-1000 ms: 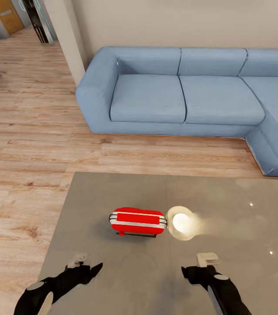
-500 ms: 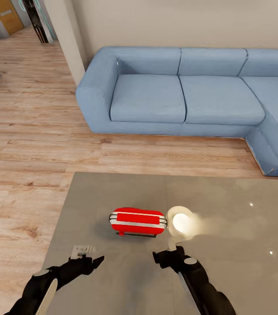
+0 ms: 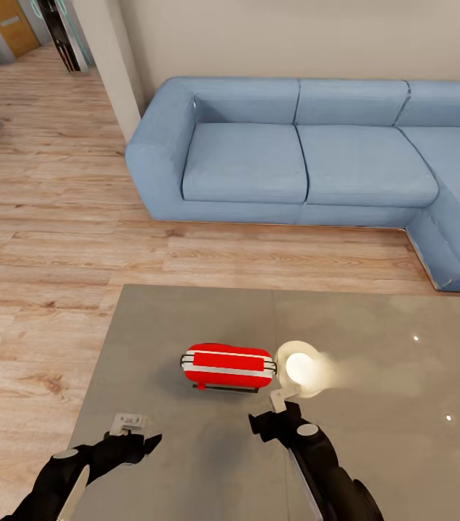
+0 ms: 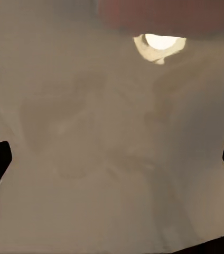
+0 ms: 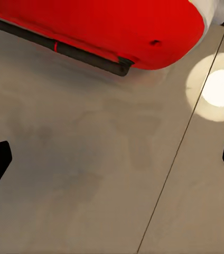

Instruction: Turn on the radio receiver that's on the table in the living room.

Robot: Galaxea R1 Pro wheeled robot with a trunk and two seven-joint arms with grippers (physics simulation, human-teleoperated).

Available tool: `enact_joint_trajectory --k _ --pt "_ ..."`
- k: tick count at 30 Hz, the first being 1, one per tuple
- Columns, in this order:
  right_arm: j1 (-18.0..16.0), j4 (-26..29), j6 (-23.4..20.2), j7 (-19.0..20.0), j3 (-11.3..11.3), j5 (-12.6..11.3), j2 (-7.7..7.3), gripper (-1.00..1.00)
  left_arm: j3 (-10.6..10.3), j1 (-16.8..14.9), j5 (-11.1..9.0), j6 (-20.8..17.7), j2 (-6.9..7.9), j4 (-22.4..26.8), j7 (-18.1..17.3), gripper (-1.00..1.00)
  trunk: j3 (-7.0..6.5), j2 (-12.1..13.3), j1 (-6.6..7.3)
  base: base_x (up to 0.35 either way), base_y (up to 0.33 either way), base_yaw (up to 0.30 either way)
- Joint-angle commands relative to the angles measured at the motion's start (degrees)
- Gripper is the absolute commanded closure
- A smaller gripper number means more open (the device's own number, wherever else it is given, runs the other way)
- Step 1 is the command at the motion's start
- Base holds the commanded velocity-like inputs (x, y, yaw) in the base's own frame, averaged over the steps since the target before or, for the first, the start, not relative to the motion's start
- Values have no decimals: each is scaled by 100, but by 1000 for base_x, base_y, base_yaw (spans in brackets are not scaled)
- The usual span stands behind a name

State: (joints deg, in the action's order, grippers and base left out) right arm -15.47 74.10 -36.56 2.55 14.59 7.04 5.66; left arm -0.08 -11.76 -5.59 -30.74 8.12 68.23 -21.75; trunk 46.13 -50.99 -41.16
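Glossy grey table [image 3: 375, 463] before a blue sofa [image 3: 295, 155]; red radio [image 3: 228, 367] near both spread-fingered grippers.

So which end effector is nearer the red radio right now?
The right end effector is nearer, just off the radio receiver at its near right corner, not touching. The left end effector sits farther back toward the table edge, on the radio's left.

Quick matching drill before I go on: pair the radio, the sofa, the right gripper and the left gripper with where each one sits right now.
Things:
1 radio receiver
2 sofa
3 right gripper
4 left gripper

Places:
A on the wood floor beyond the table
B lying on the table, beside a bright light reflection
C over the table's left edge
D just short of the radio's right end

Pairs: 1-B, 2-A, 3-D, 4-C
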Motion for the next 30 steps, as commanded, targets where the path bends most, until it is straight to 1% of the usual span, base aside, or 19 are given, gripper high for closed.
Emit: enact_joint_trajectory --k 1,3,11,16,30 --pt "0 33 0 0 0 0 0 -100 0 -1 1 0 0 33 0 -100 0 0 0 0 0 0" --pt "7 98 -2 0 0 13 -11 -100 -9 -54 3 -17 -2 98 -2 -100 0 0 0 0 0 0" --pt "258 346 -252 -9 73 82 -267 -100 -22 -105 21 -118 -6 356 -3 -100 0 0 0 0 0 0" --pt "269 454 -323 -31 78 91 -420 -100 -26 -107 20 -137 -6 517 -3 -100 8 0 0 0 0 0" --pt "272 484 -321 -52 73 95 -441 -100 -31 -107 23 -142 -5 544 1 -100 124 0 0 0 0 0"
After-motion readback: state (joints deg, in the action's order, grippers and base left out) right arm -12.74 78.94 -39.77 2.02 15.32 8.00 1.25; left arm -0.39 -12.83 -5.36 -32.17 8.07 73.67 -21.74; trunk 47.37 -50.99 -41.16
